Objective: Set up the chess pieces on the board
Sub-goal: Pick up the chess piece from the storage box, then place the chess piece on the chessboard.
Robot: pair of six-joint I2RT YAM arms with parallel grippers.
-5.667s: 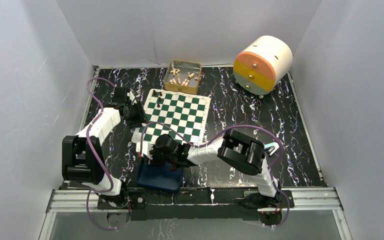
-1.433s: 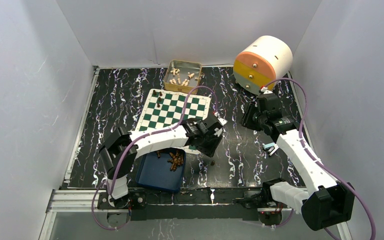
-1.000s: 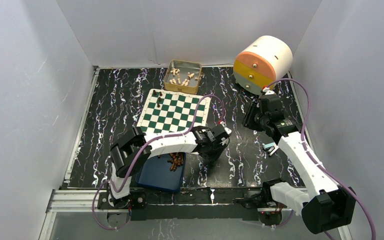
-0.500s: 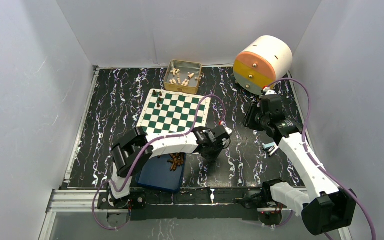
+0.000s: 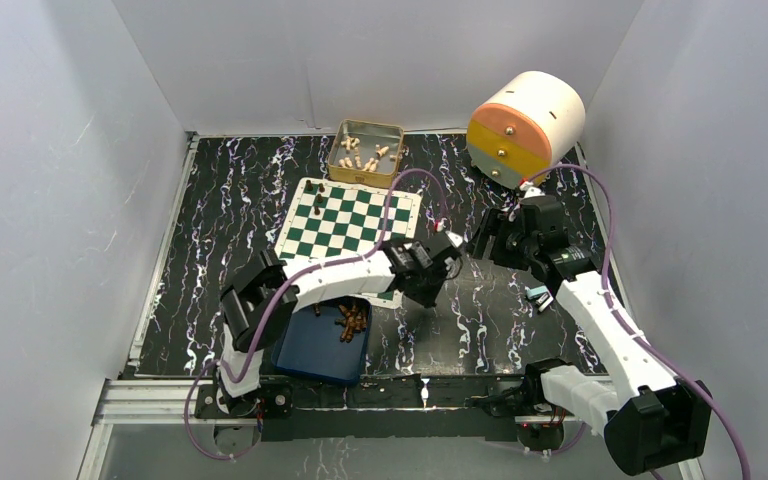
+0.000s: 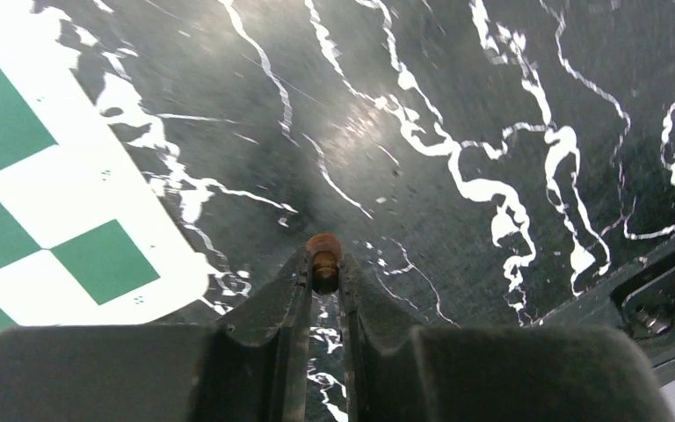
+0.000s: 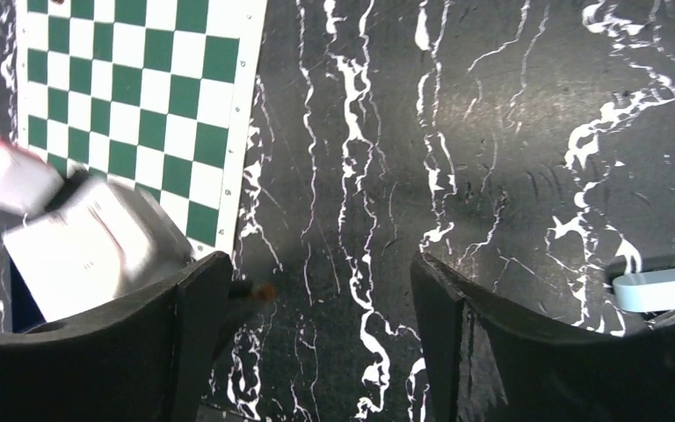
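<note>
One dark chess piece (image 6: 323, 248) is now pinched in the left gripper (image 6: 323, 274), just closed, apparently above the table (image 6: 457, 105) beside the board (image 6: 97, 257). The right gripper (image 7: 312, 274) has spread open, empty. Placement comes next.

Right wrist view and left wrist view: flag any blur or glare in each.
Right wrist view: the left arm's white link at lower left is smeared by motion blur; the board is crisp. Left wrist view: a soft glare patch on the table above the chess piece in the jaws, which looks sharp.
</note>
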